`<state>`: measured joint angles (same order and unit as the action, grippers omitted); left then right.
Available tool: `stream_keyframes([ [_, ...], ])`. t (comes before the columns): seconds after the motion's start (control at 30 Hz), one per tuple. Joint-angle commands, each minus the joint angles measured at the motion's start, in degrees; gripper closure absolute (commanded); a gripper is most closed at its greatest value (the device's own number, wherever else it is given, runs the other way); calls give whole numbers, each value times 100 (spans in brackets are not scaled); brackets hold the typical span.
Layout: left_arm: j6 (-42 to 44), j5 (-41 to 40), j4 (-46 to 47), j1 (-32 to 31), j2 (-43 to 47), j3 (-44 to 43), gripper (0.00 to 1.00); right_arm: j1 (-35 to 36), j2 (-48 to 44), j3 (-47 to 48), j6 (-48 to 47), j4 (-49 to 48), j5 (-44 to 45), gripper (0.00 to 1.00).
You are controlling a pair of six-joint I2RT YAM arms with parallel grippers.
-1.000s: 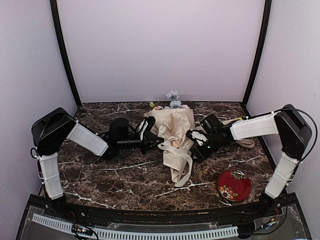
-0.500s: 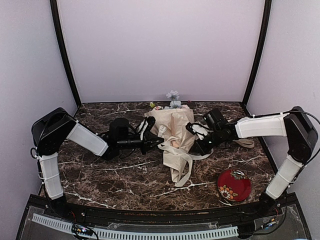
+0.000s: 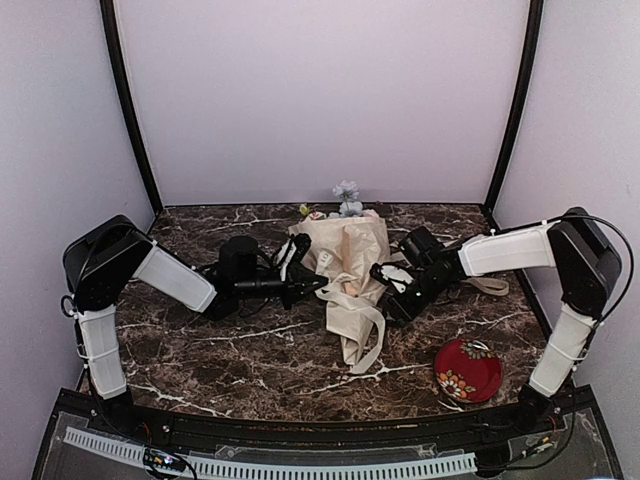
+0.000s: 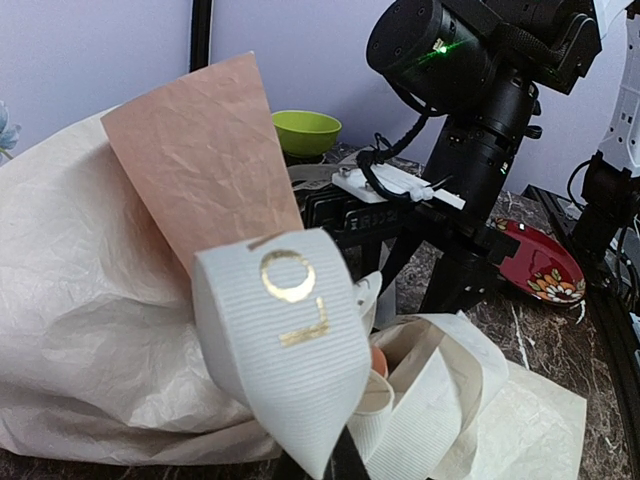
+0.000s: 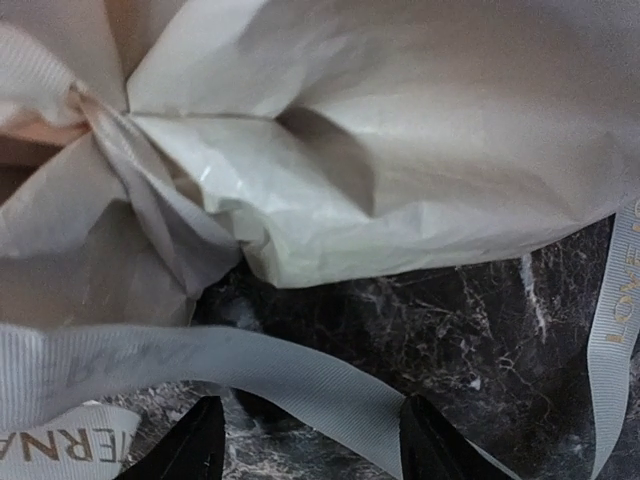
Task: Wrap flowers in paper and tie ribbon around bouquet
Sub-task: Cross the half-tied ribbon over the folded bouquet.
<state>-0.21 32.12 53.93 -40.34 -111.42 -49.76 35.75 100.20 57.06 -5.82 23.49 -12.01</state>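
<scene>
The bouquet [image 3: 345,262] lies mid-table, a cream paper [image 4: 90,300] cone with its peach side [image 4: 205,160] folded up. The flowers [image 3: 346,200] show at its far, wide end. The cream ribbon [image 3: 365,322] loops round the cone's narrow waist and trails toward me. My left gripper [image 3: 312,286] sits at the cone's left side, shut on a ribbon end with gold letters [image 4: 285,330]. My right gripper [image 3: 388,282] is at the cone's right side, open. In the right wrist view a ribbon strip [image 5: 300,375] crosses between its fingertips [image 5: 205,445], just short of the crumpled paper [image 5: 400,150].
A red patterned plate [image 3: 468,370] sits near the front right edge. A lime-green bowl [image 4: 305,130] stands behind the right arm. Another stretch of ribbon [image 3: 490,287] lies under the right forearm. The table is dark marble [image 3: 230,350] with walls close on three sides.
The right arm was already at the cone's waist half a second ago and has shifted only slightly. The left arm and the bouquet have stayed put.
</scene>
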Motion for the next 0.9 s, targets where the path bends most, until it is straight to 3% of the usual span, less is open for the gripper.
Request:
stream_keyframes([
  [0.0,57,71,-33,35,296,-35,100,59,170,255,-107,-133,-11,33],
  [0.2,56,70,-49,30,313,-11,100,82,386,558,-322,-176,-53,31],
  [0.3,56,59,-49,30,313,-16,100,93,453,576,-408,-241,-521,39],
  [0.33,56,64,-49,30,313,-20,100,94,458,562,-413,-261,-665,44],
  [0.47,54,64,-58,32,322,-18,100,96,274,313,-250,-452,-842,86],
  [0.57,72,60,-67,35,322,-8,100,71,47,196,-108,-461,-691,98],
  [0.87,-29,44,81,35,331,69,100,16,-497,403,233,234,-514,100],
])
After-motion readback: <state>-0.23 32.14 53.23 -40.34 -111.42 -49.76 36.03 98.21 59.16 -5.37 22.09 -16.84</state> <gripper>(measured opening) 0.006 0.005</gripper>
